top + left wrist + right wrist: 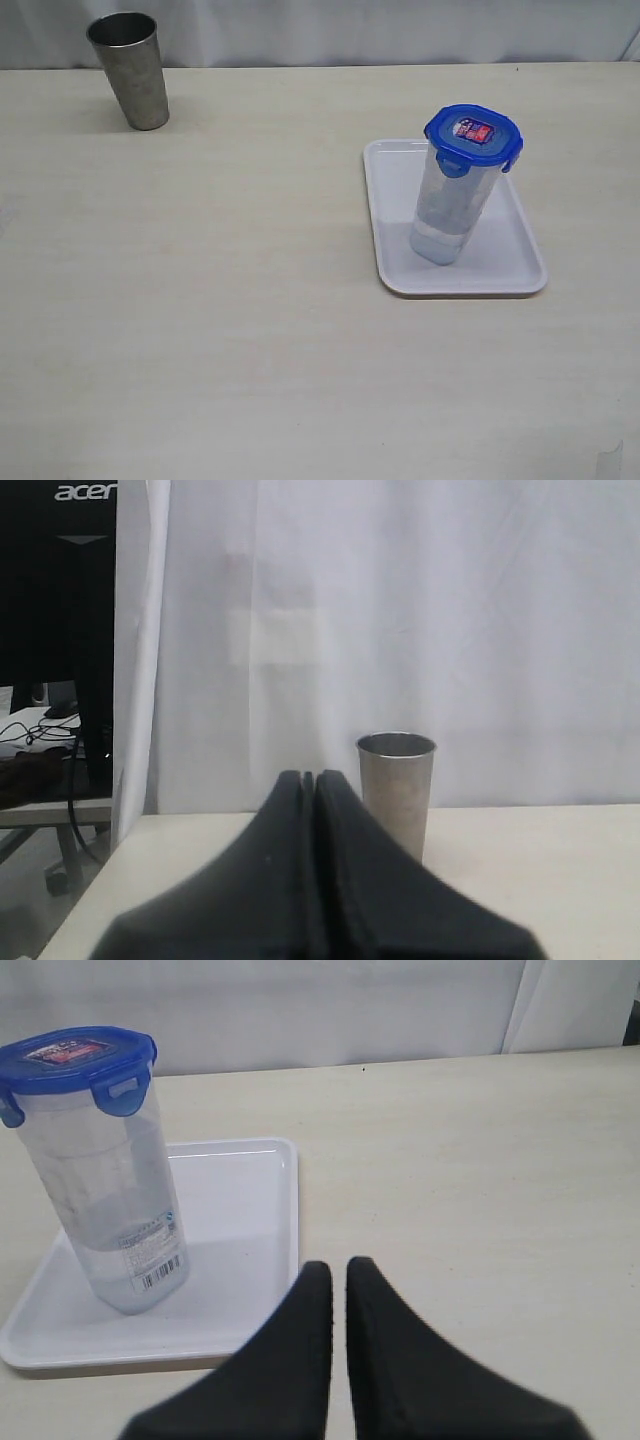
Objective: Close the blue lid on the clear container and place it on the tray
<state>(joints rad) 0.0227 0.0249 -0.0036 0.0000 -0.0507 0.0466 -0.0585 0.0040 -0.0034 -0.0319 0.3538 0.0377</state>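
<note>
The tall translucent clear plastic container (450, 215) is recorded upright on the flat white rectangular plastic tray (505, 268), capped by the bright blue snap-flap lid (473, 133). A grey steel cup (130, 70) is noted well apart on the pale bench (250, 300). The left hand (311, 780) and the right hand (339, 1270) are each drawn together, with nothing held.

Matte black throughout, the left gripper (309, 778) and right gripper (338, 1268) look alike: each has two smooth fingers, broad at the base near the camera, tapering to narrow, rounded tips.
</note>
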